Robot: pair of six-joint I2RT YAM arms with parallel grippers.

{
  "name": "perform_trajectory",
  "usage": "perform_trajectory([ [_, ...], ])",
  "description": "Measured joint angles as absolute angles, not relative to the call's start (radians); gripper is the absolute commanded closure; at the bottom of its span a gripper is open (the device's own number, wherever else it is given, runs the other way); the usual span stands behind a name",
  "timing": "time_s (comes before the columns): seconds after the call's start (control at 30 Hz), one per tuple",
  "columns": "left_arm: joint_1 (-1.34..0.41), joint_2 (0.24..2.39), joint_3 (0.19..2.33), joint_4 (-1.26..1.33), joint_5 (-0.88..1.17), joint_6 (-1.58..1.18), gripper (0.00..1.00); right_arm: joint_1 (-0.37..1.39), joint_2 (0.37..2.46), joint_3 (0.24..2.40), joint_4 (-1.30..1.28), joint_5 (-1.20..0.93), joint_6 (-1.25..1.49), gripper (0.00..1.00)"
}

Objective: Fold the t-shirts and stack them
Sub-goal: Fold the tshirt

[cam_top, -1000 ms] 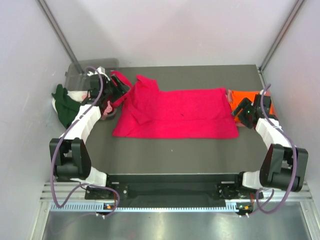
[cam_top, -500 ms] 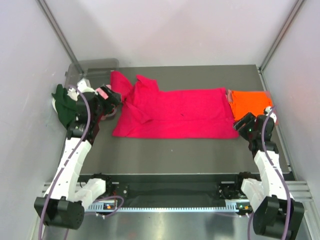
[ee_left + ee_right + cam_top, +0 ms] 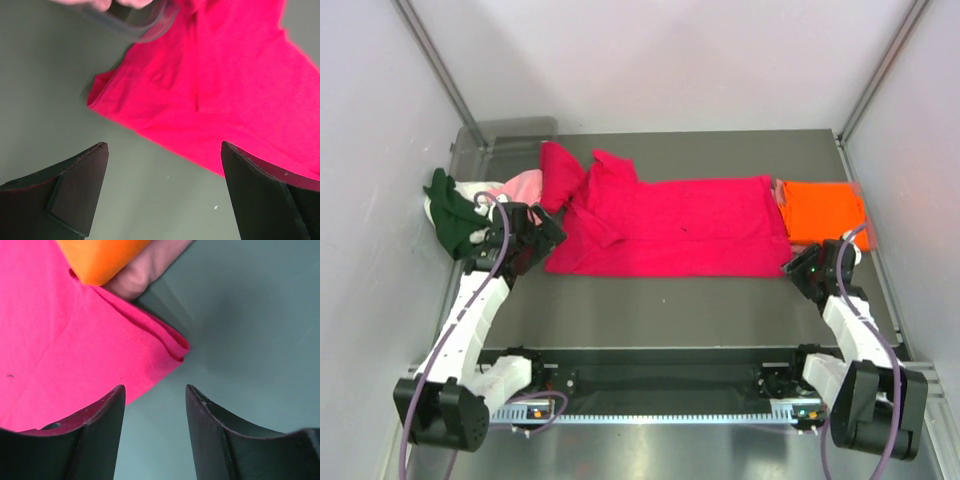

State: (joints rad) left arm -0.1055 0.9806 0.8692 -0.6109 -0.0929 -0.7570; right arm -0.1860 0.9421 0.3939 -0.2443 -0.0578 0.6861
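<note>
Folding is not yet done on your big crimson red cloth t-shirt [image 3: 670,225]. It lies spread out flat in the middle of the dark grey table [image 3: 670,310], with one sleeve bent over near the collar end on the left. One job looks done: a small orange cloth t-shirt [image 3: 823,210] sits folded at the right end, and in the right wrist view it rests on a salmon pink cloth [image 3: 145,265]. More are left. A dark green cloth t-shirt [image 3: 447,205] and a pale pink cloth t-shirt [image 3: 525,187] lie bunched up by the clear grey plastic bin [image 3: 505,135] on the left.

Your left gripper [image 3: 546,234] is in the air by the red shirt's near left corner. Its fingers are wide apart and hold nothing. Your right gripper [image 3: 800,268] is just off the near right corner, where the hem lies doubled. Its fingers are apart too, and empty. I think your next job is to pinch both near corners.
</note>
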Motion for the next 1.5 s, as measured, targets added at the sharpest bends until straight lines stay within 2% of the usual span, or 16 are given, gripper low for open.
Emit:
perform_trajectory([
  [0.2,-0.105,1.033,0.861,-0.659,-0.093,-0.762,0.02,-0.186,1.027,0.384,-0.164,-0.045,0.76,0.52],
  [0.47,-0.105,0.935,0.769,-0.65,-0.077,-0.798,0.04,-0.186,1.137,0.373,-0.047,-0.008,0.838,0.6],
  [0.5,-0.105,0.925,0.756,-0.648,-0.073,-0.808,0.05,-0.186,1.148,0.373,-0.028,-0.006,0.842,0.74],
  [0.6,-0.105,0.896,0.706,-0.627,-0.059,-0.839,0.07,-0.186,1.192,0.373,0.009,0.003,0.849,1.0],
  [0.77,-0.105,0.874,0.594,-0.558,-0.01,-0.896,0.11,-0.186,1.181,0.374,-0.002,0.018,0.846,1.0],
  [1.0,-0.13,0.897,0.438,-0.393,0.027,-0.979,0.16,-0.216,1.058,0.374,-0.092,0.043,0.799,1.0],
  [1.1,-0.161,0.925,0.406,-0.332,-0.005,-1.016,0.19,-0.255,1.029,0.374,-0.12,0.041,0.776,1.0],
  [1.27,-0.196,0.921,0.321,-0.195,-0.072,-1.098,0.29,-0.28,1.018,0.373,-0.124,0.023,0.75,1.0],
  [1.5,-0.212,0.892,0.226,-0.028,-0.182,-1.218,0.33,-0.285,1.025,0.372,-0.12,-0.004,0.735,1.0],
])
